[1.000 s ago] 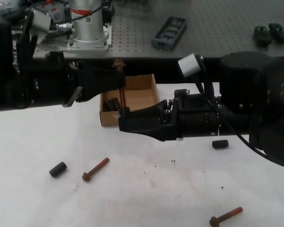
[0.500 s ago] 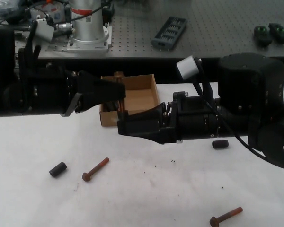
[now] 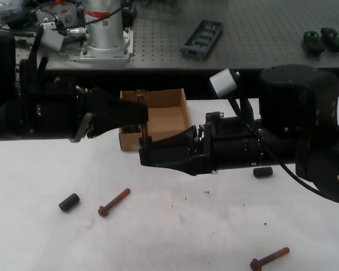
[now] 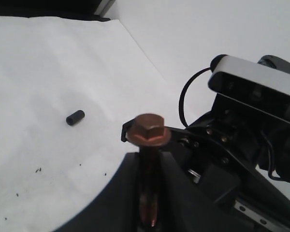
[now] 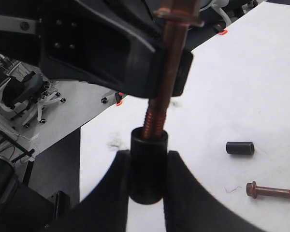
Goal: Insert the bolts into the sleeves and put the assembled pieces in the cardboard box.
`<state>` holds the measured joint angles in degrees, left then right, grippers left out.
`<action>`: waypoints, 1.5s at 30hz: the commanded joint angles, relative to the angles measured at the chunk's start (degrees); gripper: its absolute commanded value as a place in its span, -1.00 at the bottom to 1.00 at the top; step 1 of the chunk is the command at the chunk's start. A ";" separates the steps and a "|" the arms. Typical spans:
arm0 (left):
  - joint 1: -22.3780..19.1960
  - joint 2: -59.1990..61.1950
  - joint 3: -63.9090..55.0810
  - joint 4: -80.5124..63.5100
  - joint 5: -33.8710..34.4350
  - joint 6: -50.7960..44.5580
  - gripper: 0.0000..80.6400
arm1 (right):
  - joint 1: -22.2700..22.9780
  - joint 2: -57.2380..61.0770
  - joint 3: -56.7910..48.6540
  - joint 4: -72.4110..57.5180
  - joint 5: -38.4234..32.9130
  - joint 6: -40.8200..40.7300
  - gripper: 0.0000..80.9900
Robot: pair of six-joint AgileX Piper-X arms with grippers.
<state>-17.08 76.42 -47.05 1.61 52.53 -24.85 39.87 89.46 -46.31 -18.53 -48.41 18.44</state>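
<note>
My left gripper [image 4: 149,157] is shut on a copper bolt [image 4: 147,130], held upright with its hex head up. My right gripper [image 5: 149,159] is shut on a black sleeve [image 5: 149,166], directly under the bolt [image 5: 171,72]. The bolt's threaded end meets the sleeve's top opening and seems just inside it. In the high view the two grippers [image 3: 142,113] [image 3: 145,148] meet at the front left of the cardboard box [image 3: 166,116], with the bolt [image 3: 139,95] between them. Dark assembled pieces lie in the box's left end, partly hidden.
On the white sheet lie a loose sleeve [image 3: 69,201] and bolt [image 3: 114,202] at the front left. Another sleeve [image 3: 263,172] lies under the right arm and another bolt [image 3: 269,258] at the front right. A grey perforated bench with equipment [image 3: 104,28] lies behind.
My left gripper has come down with the bolt, bringing its threaded end to the sleeve. The right gripper has stayed almost in place with the sleeve.
</note>
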 commanded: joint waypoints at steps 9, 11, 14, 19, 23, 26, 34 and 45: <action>-0.25 -0.40 -0.11 10.36 3.23 8.35 -0.98 | -0.38 -0.03 -0.77 -2.85 1.15 -0.42 -0.89; -0.25 -0.40 -0.11 10.37 3.50 8.59 -0.99 | -0.38 -0.03 -0.77 -2.85 1.15 -0.42 -0.89; -0.25 -0.40 -0.11 10.37 3.49 10.01 -0.80 | -0.38 -0.03 -0.77 -2.85 1.15 -0.42 -0.89; -0.25 -0.40 -0.11 10.37 0.14 10.79 0.29 | -0.38 -0.14 -0.77 -2.82 1.15 -0.42 -0.89; -0.25 -0.40 -0.11 10.35 -1.44 13.64 0.30 | -0.77 -0.35 -0.77 -2.82 1.15 -0.42 -0.89; 0.07 -0.40 -0.11 10.35 -4.96 16.31 0.15 | -1.57 -0.35 -0.77 -2.82 1.15 -0.02 -0.89; 6.47 -0.98 -0.23 12.75 -14.62 20.16 0.20 | -6.81 4.14 -8.88 2.91 4.15 -2.95 -0.89; 8.60 -13.07 -0.23 32.27 -21.91 28.54 0.20 | -9.77 27.81 -37.76 14.29 5.74 -2.99 -0.89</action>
<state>-8.65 65.25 -47.02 30.61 32.63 1.74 30.42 116.25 -81.60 -5.47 -42.63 15.84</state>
